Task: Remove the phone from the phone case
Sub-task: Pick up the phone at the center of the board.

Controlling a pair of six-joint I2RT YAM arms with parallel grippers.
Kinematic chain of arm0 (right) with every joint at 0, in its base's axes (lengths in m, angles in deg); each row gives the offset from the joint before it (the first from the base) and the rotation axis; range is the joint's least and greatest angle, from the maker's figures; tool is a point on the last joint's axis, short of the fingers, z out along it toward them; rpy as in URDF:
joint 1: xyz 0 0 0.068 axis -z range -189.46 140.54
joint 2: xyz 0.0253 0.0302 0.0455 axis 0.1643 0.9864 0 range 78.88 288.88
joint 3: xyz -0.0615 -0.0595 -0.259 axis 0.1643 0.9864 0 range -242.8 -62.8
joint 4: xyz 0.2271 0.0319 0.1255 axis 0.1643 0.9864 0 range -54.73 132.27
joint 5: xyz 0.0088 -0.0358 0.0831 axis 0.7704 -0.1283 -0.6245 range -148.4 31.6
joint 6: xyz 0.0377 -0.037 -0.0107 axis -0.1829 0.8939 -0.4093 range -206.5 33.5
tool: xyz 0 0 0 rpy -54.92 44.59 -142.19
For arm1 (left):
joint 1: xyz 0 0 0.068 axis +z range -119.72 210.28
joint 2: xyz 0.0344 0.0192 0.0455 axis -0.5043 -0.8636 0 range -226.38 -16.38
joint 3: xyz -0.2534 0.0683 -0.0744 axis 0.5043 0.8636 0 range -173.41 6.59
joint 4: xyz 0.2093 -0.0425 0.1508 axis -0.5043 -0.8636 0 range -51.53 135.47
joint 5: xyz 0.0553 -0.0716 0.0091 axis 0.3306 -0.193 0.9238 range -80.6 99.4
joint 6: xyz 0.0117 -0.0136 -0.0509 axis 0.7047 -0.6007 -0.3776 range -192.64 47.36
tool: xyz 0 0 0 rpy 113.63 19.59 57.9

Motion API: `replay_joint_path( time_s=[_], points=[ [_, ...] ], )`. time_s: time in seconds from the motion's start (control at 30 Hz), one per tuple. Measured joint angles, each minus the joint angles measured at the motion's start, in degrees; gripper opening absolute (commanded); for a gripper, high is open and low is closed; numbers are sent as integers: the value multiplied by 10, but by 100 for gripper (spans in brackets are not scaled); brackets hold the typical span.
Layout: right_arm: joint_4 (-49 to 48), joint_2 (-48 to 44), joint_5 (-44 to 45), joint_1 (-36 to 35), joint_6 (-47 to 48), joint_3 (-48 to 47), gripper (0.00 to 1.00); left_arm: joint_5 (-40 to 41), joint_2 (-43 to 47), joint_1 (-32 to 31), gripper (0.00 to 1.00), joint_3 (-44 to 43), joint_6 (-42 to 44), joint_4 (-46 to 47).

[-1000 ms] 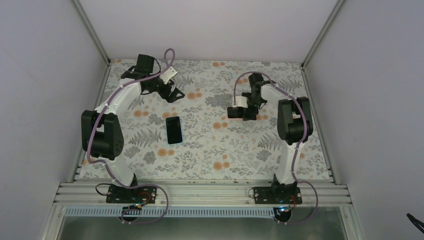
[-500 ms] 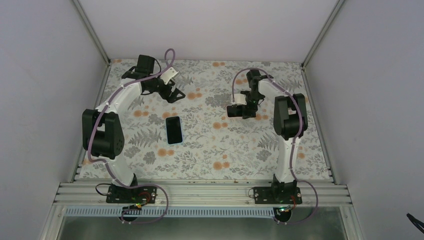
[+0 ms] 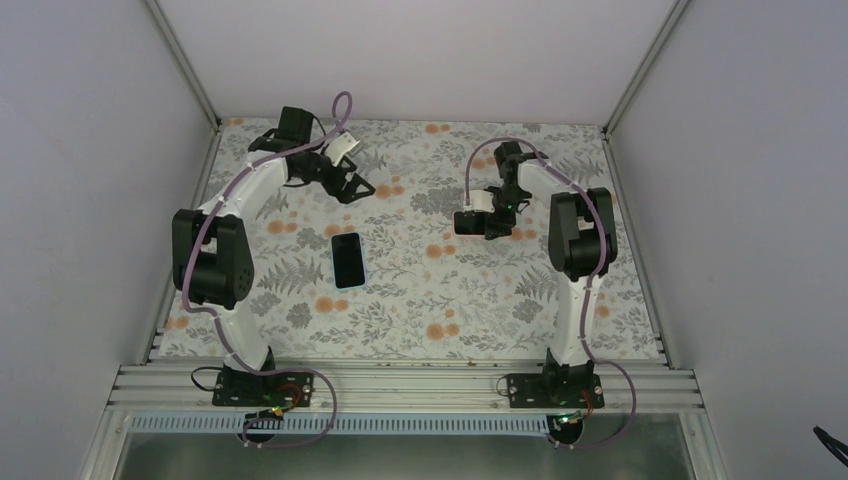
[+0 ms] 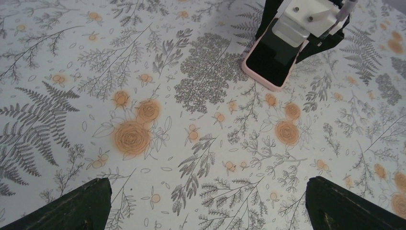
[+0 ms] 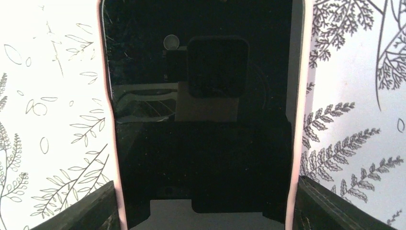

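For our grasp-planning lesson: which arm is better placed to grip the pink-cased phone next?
Right. The right fingers flank the pink-cased phone on both sides; the left fingers stand open and apart from it.

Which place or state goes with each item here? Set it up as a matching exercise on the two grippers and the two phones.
Items
1. left gripper
2. right gripper
3. pink case
4. loose phone

Places and states
A. lies alone on the tablecloth between the arms, nothing touching it
B. jaws spread wide over bare tablecloth
C. wraps a dark-screened phone lying flat
D. jaws on either side of the pink case

Pairs: 1-B, 2-D, 3-C, 4-A
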Motion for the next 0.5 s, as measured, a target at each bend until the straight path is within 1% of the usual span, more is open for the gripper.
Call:
replay_joint_path(
  time_s=[0.07, 0.27, 0.37, 0.5],
  points=[
    [-13, -9, 0, 0, -8, 13, 64, -9, -3, 0, 100, -7, 0, -4],
    [-70, -54, -15, 0, -41, 79, 64, -34, -8, -6, 100, -12, -3, -15],
    [-89, -83, -17, -7, -64, 114, 64, -55, -38, -19, 100, -44, -7, -28],
    [-101, -121, -20, -32, -97, 125, 63, -82, -108, -49, 100, -116, -22, -52]
  ],
)
